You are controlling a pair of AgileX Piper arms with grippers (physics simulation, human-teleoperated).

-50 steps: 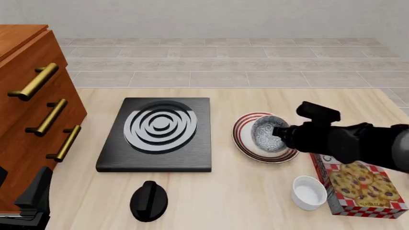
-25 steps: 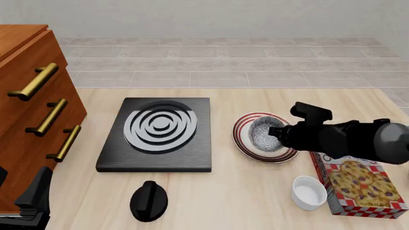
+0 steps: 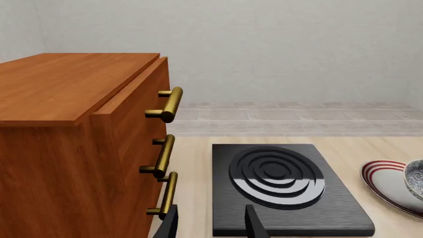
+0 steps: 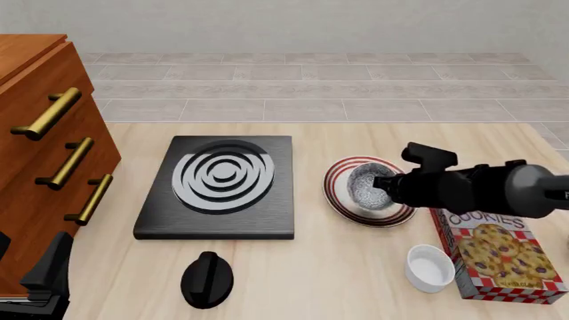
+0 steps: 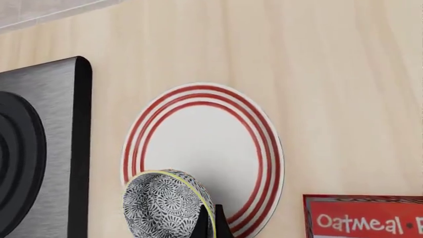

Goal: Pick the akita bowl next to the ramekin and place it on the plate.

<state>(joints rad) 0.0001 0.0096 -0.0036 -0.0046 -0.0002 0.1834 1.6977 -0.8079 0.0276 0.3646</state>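
Pale wood worktop (image 4: 356,267), tiled floor behind. Right pincer (image 5: 210,218), frame centre-right, fingers clamped on akita bowl (image 4: 367,188) rim, holding it over plate (image 4: 336,193) for set-down. Contact with plate: cannot tell. Ramekin (image 4: 430,267) lower right, beside cookie box (image 4: 502,257). Left pincer (image 3: 210,223) parked lower left, fingers apart, idle.

the grey speckled bowl (image 4: 367,186) sits over the red-ringed white plate (image 4: 339,193), and the plain white cup (image 4: 430,267) stands well apart nearer the camera
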